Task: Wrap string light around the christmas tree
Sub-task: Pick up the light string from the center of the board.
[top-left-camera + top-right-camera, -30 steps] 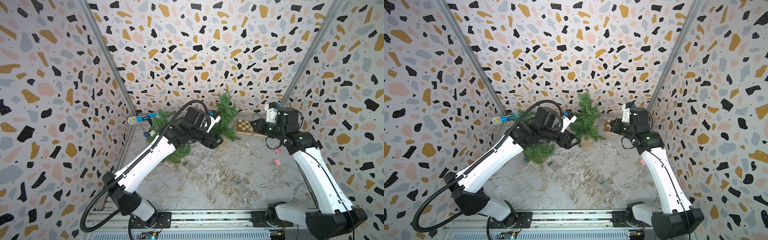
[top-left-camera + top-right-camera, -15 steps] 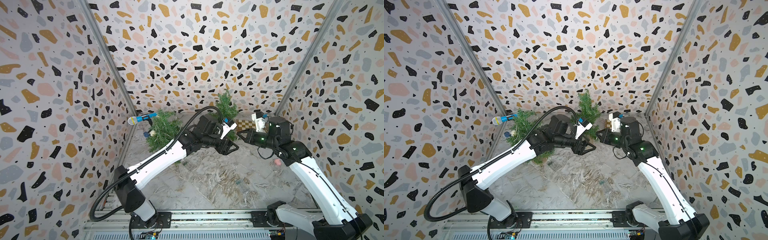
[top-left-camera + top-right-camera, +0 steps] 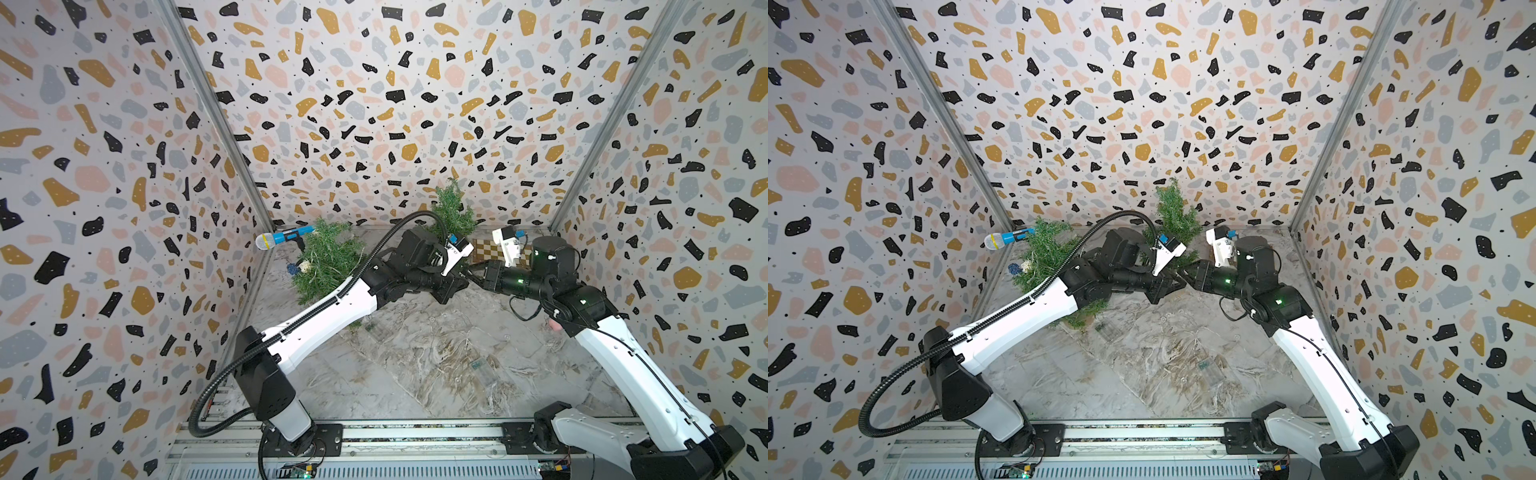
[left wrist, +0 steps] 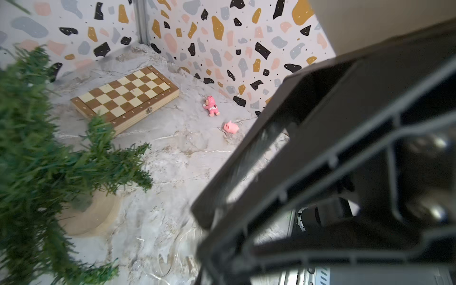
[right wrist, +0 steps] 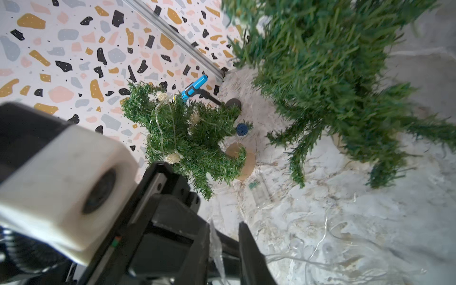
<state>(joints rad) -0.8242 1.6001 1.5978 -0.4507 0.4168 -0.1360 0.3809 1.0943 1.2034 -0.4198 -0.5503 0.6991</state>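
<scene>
Two end effectors meet tip to tip just in front of the bare christmas tree (image 3: 453, 212), low over the tabletop (image 3: 415, 395), so the step in hand reads as a handover of the string light (image 5: 318, 250) between the arms. The left end effector (image 3: 462, 284) has its jaws together, and the clear strand seems pinched there, though the contact itself is hidden in both top views. The right end effector (image 5: 230, 249) shows its jaws slightly apart, with a translucent strand rising through the gap. Most of the string light lies slack in loops on the tabletop, below and beside the two tips, none of it on this tree yet. A second tree (image 3: 328, 257) near the left wall carries wire and pale baubles. Next, I judge, the right arm must let go cleanly and back off, while the left carries the strand around the tree's lower branches without snagging the loops.
</scene>
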